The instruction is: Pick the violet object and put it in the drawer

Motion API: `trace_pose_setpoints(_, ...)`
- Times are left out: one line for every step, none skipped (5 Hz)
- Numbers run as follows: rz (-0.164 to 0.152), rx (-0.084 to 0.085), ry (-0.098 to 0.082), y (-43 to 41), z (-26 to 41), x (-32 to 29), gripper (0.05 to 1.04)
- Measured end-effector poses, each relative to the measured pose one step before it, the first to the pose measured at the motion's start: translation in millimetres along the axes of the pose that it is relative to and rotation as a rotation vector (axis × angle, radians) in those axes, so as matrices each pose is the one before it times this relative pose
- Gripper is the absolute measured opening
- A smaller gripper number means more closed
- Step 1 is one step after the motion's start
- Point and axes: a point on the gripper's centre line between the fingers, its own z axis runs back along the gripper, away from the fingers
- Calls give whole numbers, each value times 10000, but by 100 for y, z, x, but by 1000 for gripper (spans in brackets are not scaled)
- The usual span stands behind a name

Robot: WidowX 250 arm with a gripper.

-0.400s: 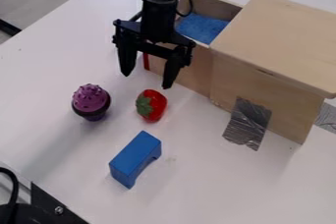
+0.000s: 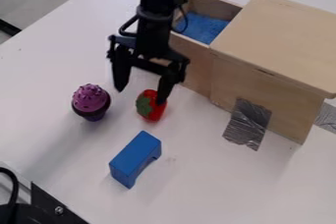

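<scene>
Hand, spread wide and empty, has shifted nearer and slightly left, towards the upright violet cupcake, left on the desk; it should probably clear the strawberry before grasping. Open drawer: far side.

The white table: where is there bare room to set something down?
Bare table lies between the blue block and the taped wooden box, and picture-left of the purple cupcake. It's crowded around the strawberry, with the gripper and cupcake near it.
</scene>
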Motion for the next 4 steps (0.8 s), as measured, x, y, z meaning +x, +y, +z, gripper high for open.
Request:
trace_pose_setpoints(356,-179,-332,509,664,-555,998)
trace_pose_setpoints(303,-62,-179,361,3,-486,999)
trace_pose_setpoints(1133,39,-152,1150,154,-673,999)
trace_pose_setpoints(805,-46,259,1063,-271,-503,999)
